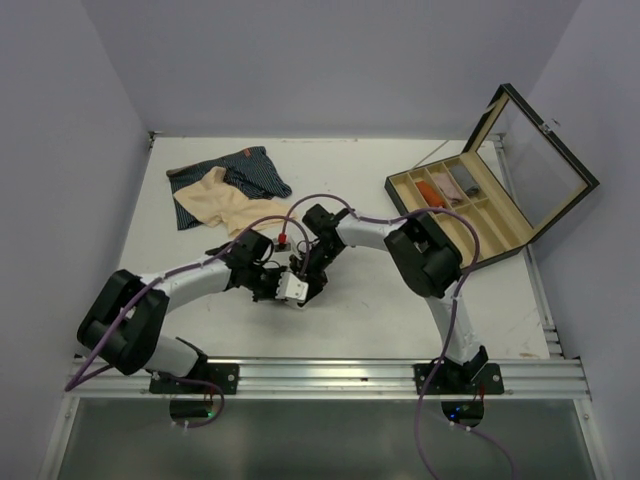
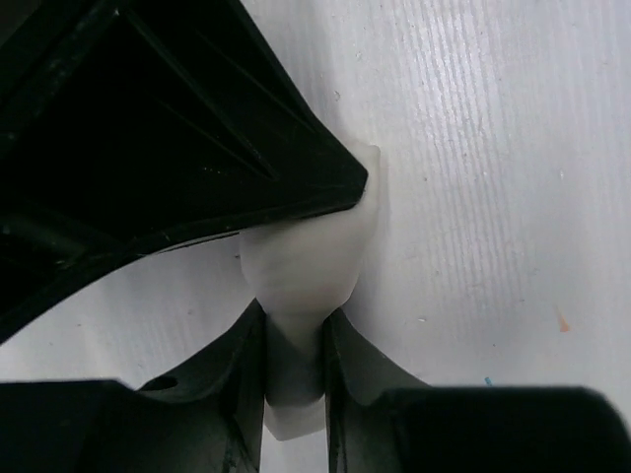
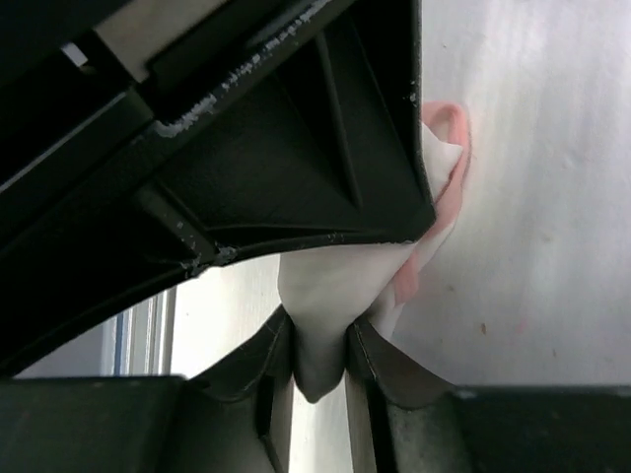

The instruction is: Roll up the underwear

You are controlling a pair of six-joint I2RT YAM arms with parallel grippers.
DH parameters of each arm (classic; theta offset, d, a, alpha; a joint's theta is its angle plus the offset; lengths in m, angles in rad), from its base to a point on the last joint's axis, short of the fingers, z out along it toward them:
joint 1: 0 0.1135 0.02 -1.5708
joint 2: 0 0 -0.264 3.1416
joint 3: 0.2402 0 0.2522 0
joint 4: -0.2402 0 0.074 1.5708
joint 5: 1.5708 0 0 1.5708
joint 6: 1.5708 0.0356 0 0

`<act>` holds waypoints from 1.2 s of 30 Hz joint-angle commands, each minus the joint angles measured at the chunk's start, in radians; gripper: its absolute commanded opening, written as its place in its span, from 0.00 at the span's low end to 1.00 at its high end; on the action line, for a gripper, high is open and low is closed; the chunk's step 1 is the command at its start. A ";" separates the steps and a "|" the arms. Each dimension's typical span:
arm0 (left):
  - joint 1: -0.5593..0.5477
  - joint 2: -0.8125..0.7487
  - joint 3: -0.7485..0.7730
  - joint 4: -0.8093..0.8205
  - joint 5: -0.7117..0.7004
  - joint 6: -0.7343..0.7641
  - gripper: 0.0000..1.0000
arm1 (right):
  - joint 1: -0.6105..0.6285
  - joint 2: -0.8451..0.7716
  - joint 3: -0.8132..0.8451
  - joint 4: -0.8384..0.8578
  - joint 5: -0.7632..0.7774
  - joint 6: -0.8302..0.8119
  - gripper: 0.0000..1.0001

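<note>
The small pink-and-white underwear (image 1: 294, 288) is a bunched bundle in the middle of the table, held from the left side. My left gripper (image 1: 281, 289) is shut on its white cloth (image 2: 306, 256), which fills the gap between the jaws of that gripper (image 2: 296, 330). My right gripper (image 1: 309, 273) is opening at the other end, where white fabric with a pink edge (image 3: 340, 281) is still between the jaws (image 3: 320, 340). The two grippers almost touch. The beige underwear (image 1: 225, 200) lies partly over the navy striped underwear (image 1: 258, 170) at the back left.
A compartmented wooden box (image 1: 470, 205) with its glass lid (image 1: 545, 160) raised stands at the back right, with small items in its slots. A metal rail (image 1: 330, 375) runs along the near edge. Cables loop over both arms.
</note>
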 commanded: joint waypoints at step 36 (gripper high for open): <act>0.073 0.762 0.601 -0.610 0.223 -0.171 0.20 | 0.166 -0.594 -0.335 0.260 0.609 -0.091 0.54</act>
